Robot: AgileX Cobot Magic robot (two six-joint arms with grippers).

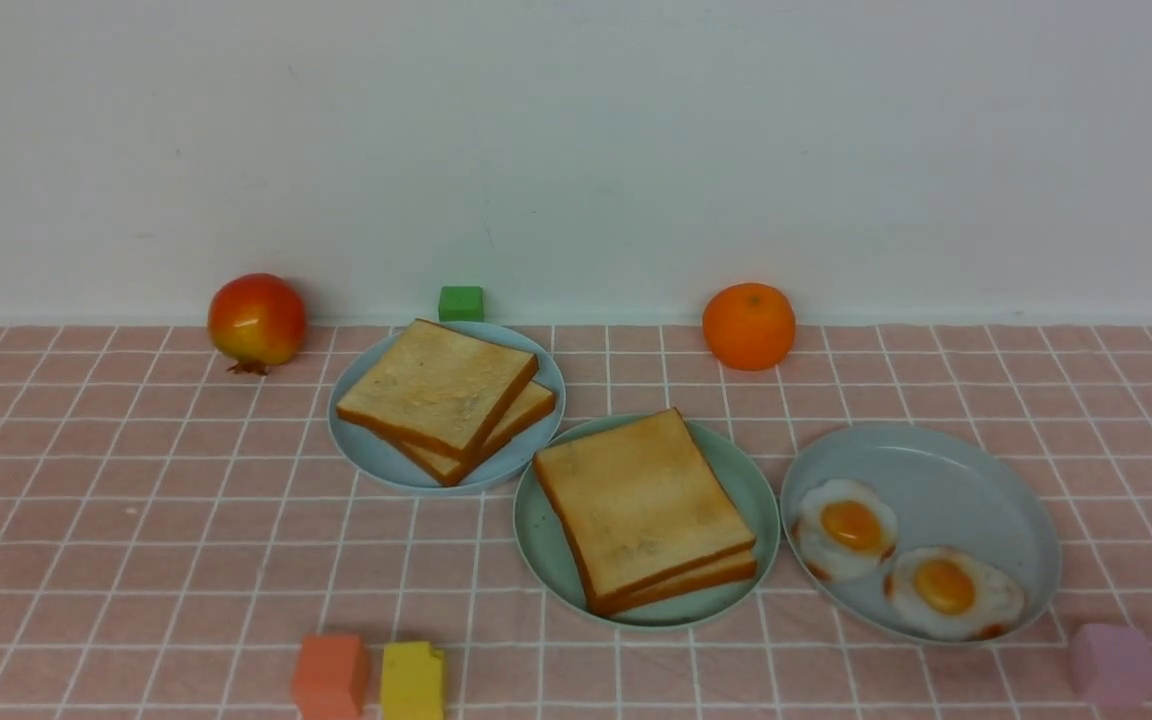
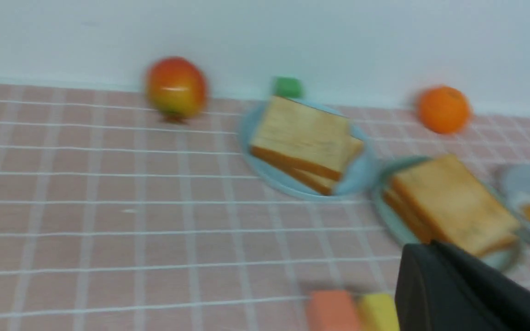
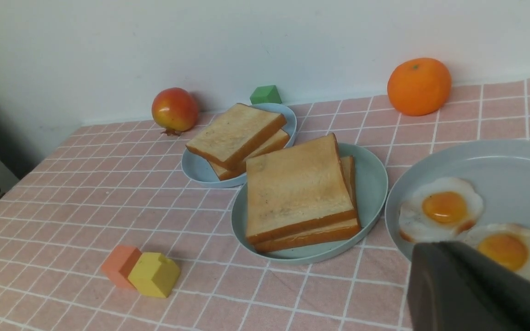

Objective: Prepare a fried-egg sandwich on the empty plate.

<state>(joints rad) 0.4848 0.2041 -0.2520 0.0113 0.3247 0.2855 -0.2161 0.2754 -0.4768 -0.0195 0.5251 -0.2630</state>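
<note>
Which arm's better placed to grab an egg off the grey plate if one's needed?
Right, probably. The grey-blue plate with two fried eggs sits right of the mint-green plate; the right wrist view shows them close, the left only far off.

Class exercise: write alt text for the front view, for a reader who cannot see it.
Two stacked toast slices sit on a mint-green plate mid-table, between a pale-blue plate with two more toast slices and a grey-blue plate holding two fried eggs.
</note>
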